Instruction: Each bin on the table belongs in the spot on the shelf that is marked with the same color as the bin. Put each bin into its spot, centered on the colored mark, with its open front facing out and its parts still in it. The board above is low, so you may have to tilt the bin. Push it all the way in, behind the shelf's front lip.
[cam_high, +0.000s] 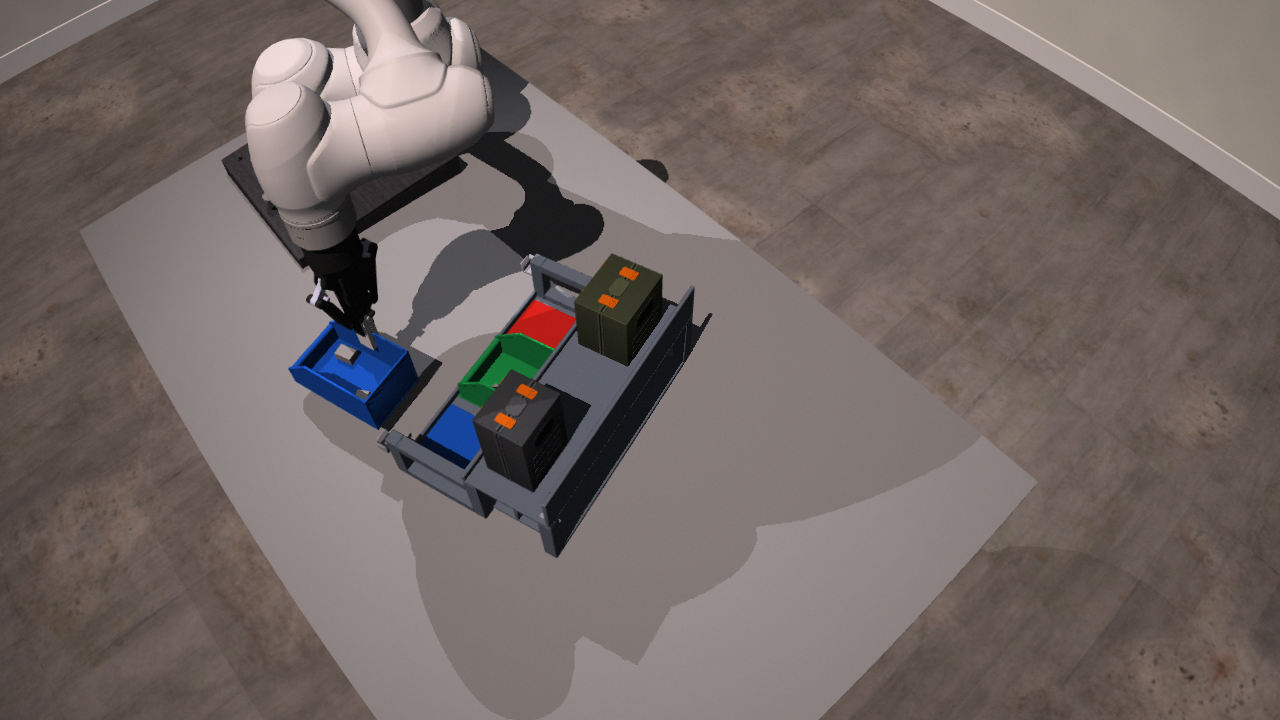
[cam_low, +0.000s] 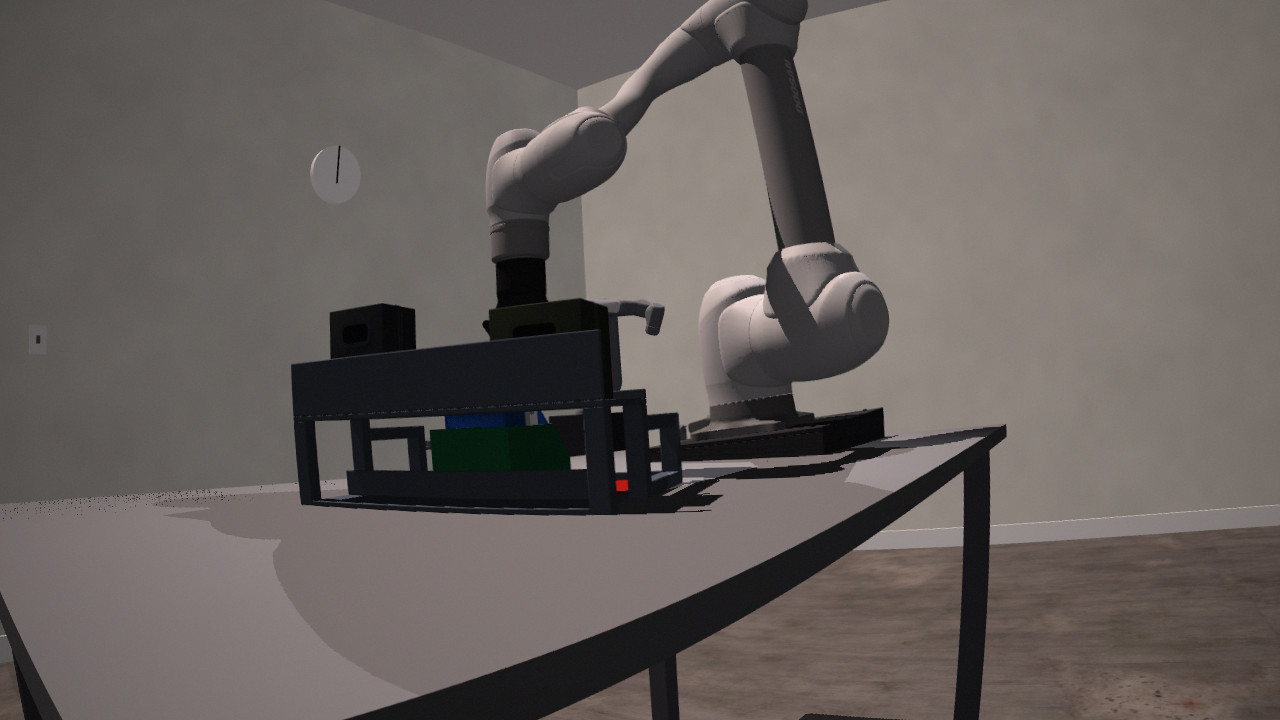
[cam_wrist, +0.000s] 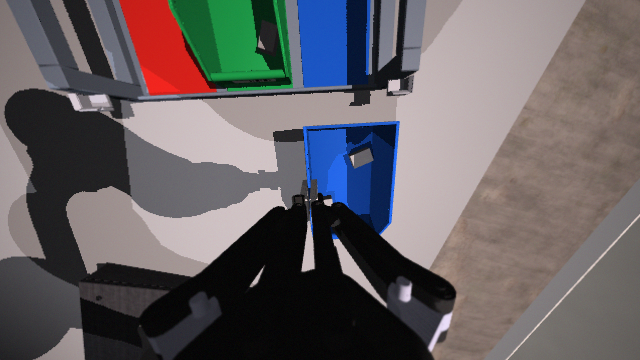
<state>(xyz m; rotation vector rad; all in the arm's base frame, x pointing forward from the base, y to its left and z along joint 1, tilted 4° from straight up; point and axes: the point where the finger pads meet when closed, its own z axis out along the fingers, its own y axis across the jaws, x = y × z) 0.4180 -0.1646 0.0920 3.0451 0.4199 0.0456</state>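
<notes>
The blue bin (cam_high: 353, 371) is in front of the shelf (cam_high: 546, 402), near the blue mark (cam_high: 452, 432) at the shelf's left end. It holds a small grey part (cam_high: 347, 355). My gripper (cam_high: 362, 331) points down and is shut on the bin's thin side wall, as the wrist view (cam_wrist: 311, 199) shows, with the blue bin (cam_wrist: 352, 175) to the right of the fingers. The bin seems to hang a little above the table. The green bin (cam_high: 501, 362) sits in the shelf's middle spot. The red mark (cam_high: 541, 322) has no bin on it.
Two dark cases (cam_high: 520, 428) (cam_high: 619, 307) stand on the shelf's top board. The arm's base plate (cam_high: 268, 192) lies behind the blue bin. In the side view the shelf (cam_low: 465, 420) hides my fingers, and the table edge runs to the right.
</notes>
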